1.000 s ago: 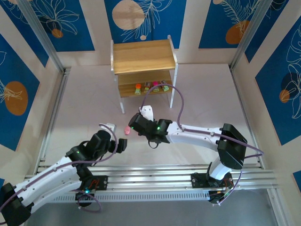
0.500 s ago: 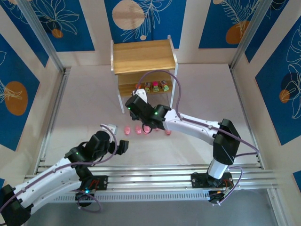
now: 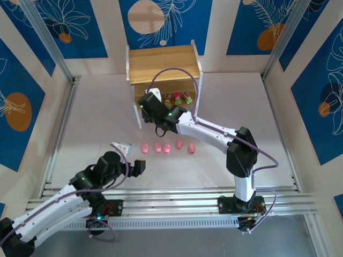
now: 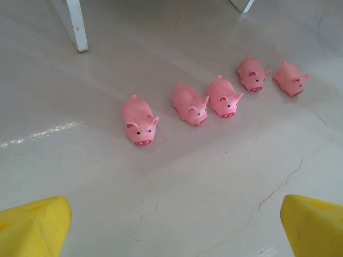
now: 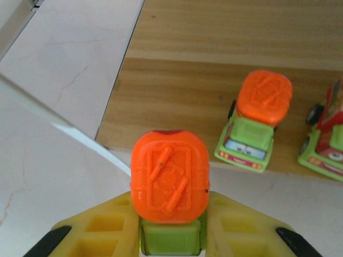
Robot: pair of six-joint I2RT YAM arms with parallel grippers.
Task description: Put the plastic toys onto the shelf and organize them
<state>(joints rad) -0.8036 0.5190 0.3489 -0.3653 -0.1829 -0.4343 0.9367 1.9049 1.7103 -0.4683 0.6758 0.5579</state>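
Desk: a pale, marbled surface boxed in by blue leaf-print panels. The shelf (image 3: 163, 64) stands at its far edge, near the middle.
Change: a second ago the right arm (image 3: 214, 138) hung over mid-desk, hiding most of the pigs. It has since swung to the shelf's left front corner, so the whole row is uncovered.
Right jaws: pinching an orange-topped green truck (image 5: 170, 184) by its green base, just in front of the lower board (image 5: 187, 101), not yet set down.
Left jaws: spread wide and empty, hovering low near the left end of the pig row.
Lower board holds: a second orange-topped truck (image 5: 257, 120), just right of the held one, and a reddish-topped truck (image 5: 327, 139) beside it. There are probably four in all, though the arm hides part of the board from above.
Pigs (image 3: 167, 146): five in a row on the desk, well apart from the shelf.
Meaning: the last truck looks about to join its set. The pigs remain, so roughly half the task is left.
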